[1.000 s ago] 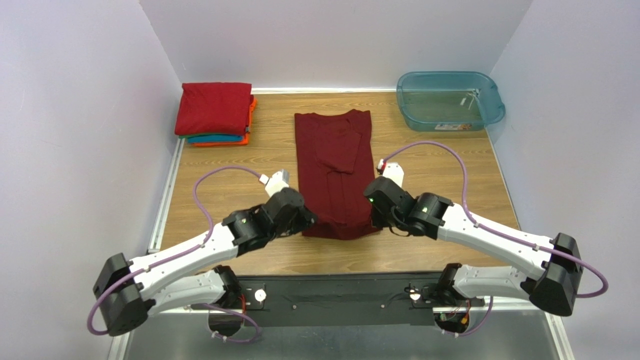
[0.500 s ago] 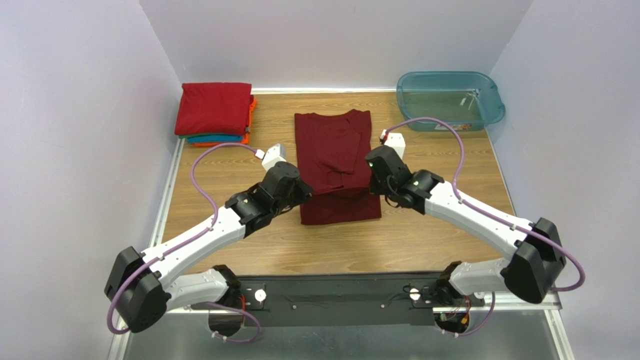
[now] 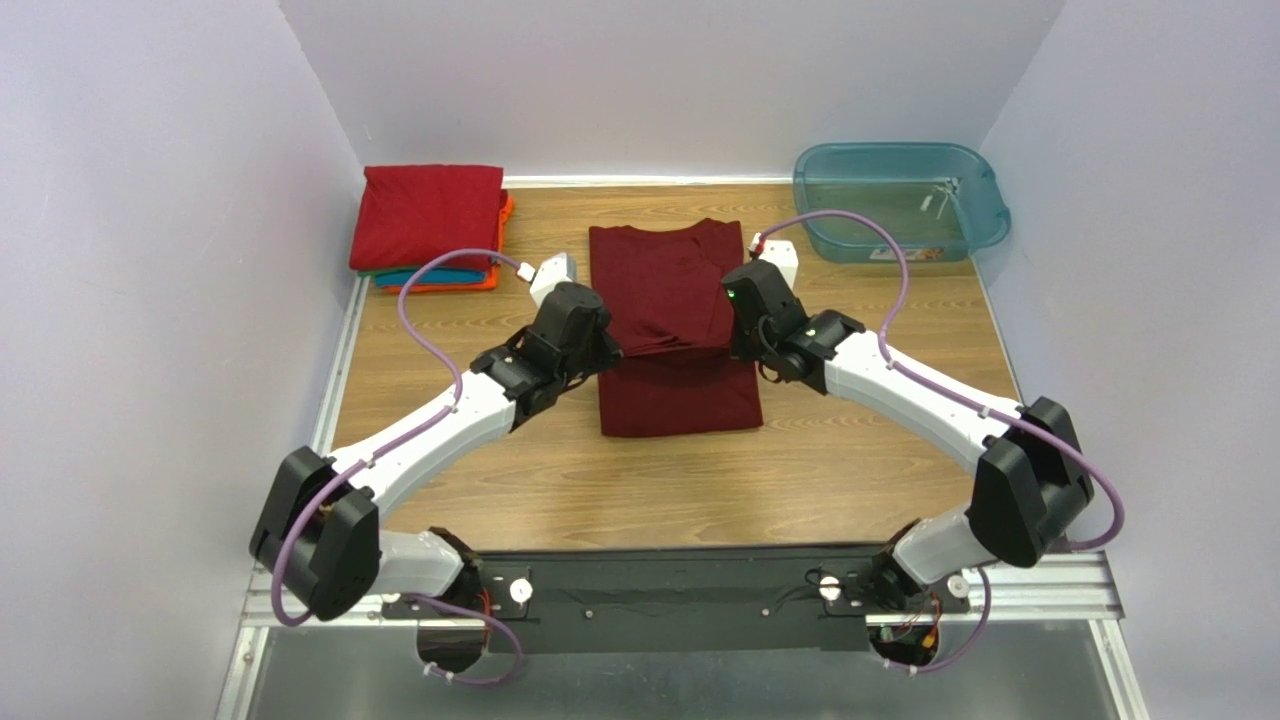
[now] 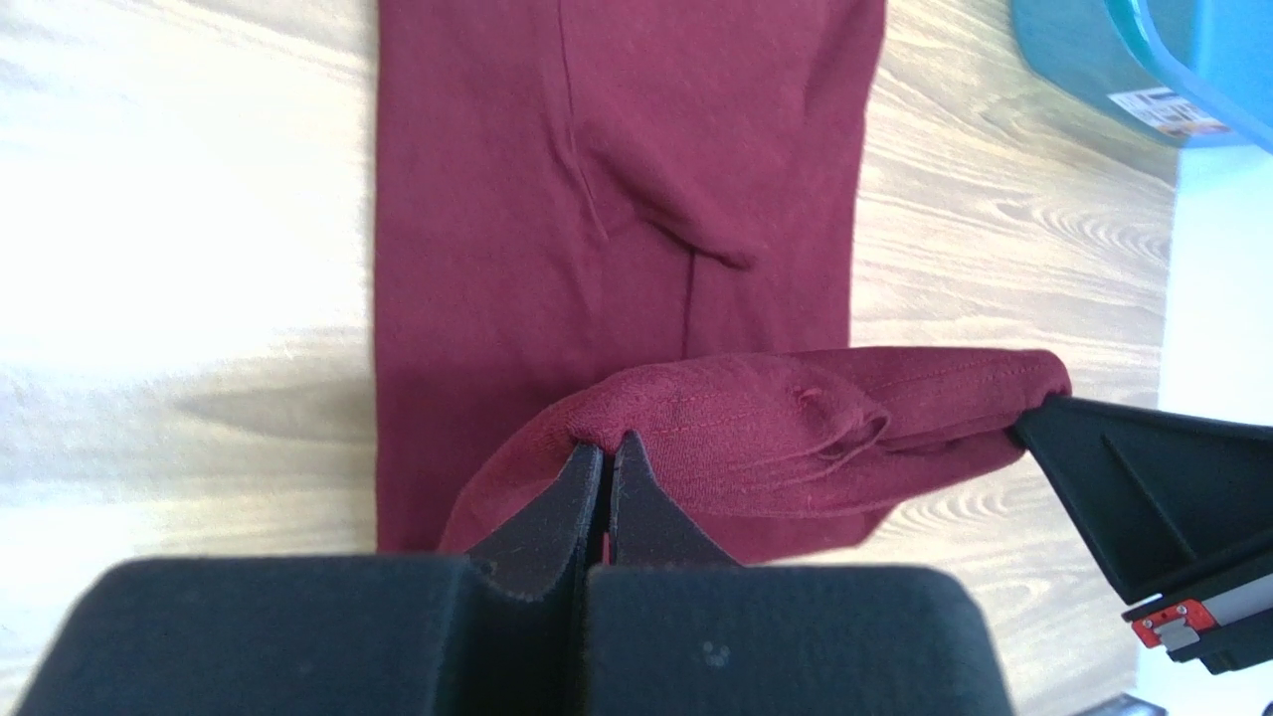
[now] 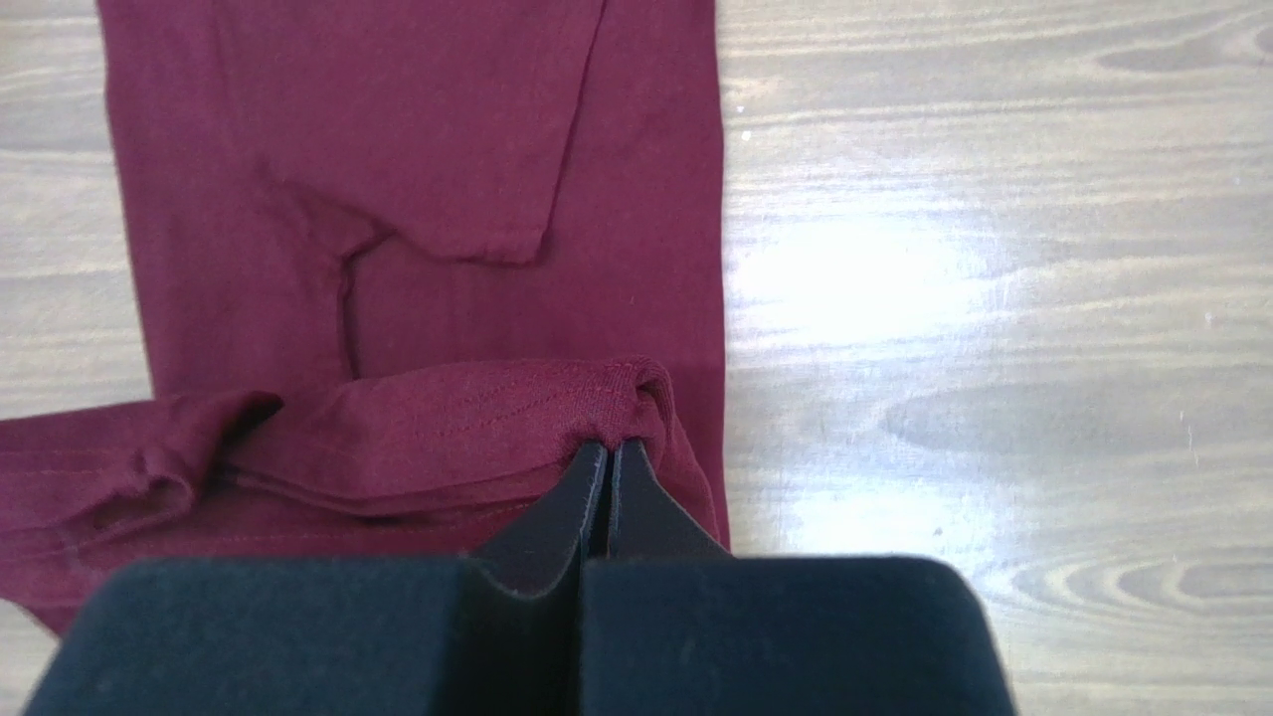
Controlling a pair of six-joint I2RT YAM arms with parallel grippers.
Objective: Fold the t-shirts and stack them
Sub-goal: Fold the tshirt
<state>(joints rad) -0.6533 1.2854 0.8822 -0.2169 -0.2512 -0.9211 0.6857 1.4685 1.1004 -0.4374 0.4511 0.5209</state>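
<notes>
Nearest me, my left gripper (image 4: 605,445) and right gripper (image 5: 610,448) are each pinched tight on one end of the maroon t-shirt (image 3: 676,402)'s doubled-over edge, holding it raised above the rest of the shirt, which lies flat mid-table (image 3: 872,435). The cloth is light and limp and sags between the pinches, so I judge these outer-edge holds right, provided I keep them level and taut. Farther off, at the back left, sits the folded stack (image 3: 428,222).
</notes>
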